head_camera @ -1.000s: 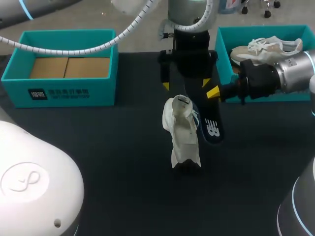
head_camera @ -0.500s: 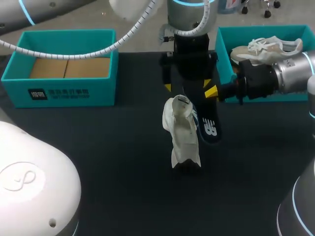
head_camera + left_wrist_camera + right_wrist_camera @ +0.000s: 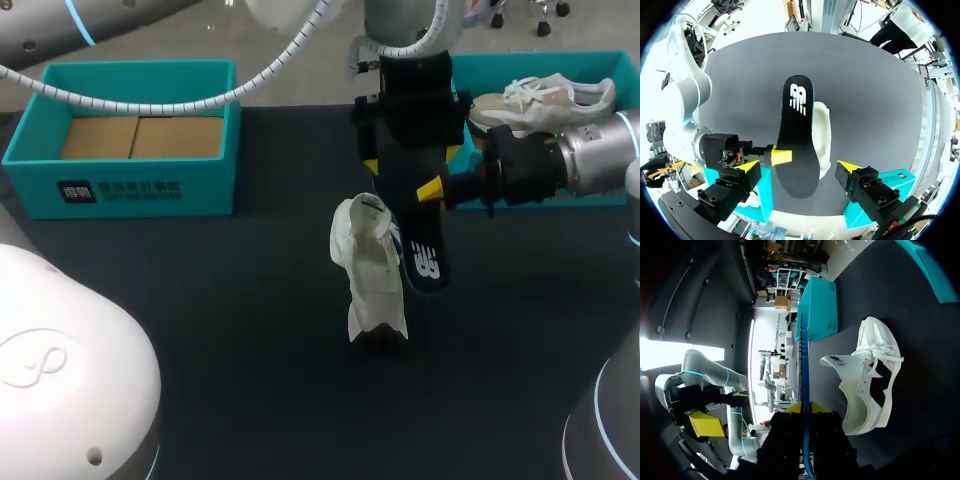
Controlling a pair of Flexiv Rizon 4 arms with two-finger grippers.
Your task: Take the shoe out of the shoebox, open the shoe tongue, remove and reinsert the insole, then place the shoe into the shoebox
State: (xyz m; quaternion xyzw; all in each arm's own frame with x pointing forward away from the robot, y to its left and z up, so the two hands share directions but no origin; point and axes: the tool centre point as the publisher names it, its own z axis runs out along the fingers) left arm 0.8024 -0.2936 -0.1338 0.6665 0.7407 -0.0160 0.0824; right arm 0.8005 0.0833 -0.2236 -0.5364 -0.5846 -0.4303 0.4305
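Nearest me on the bench [image 3: 200, 330], the white shoe [image 3: 368, 275] sits out of both boxes, near the middle. From overhead it is foreshortened and I cannot make out how it rests. The right wrist view shows its laces and its gaping mouth far better.

Just beside the shoe is the dark insole [image 3: 424, 262]. My right pincer [image 3: 432, 189] is clamped on one long edge of it. In the head view only one yellow tip shows there. The right wrist view settles it: the insole runs edge-on as a thin line, with a finger pressed to each face. I cannot tell whether the insole's far end touches the bench or the shoe.

Above that, my left pincer [image 3: 412, 160] hangs over the insole's toe end, and its body hides that end from the head camera. Its own wrist view shows the fingers spread wide, clear of the insole on both sides and gripping nothing.

Farther back stand two teal boxes. The left box [image 3: 120, 190] shows a cardboard floor. The right box [image 3: 455, 110], partly hidden behind my arms, holds a second shoe [image 3: 540, 95].
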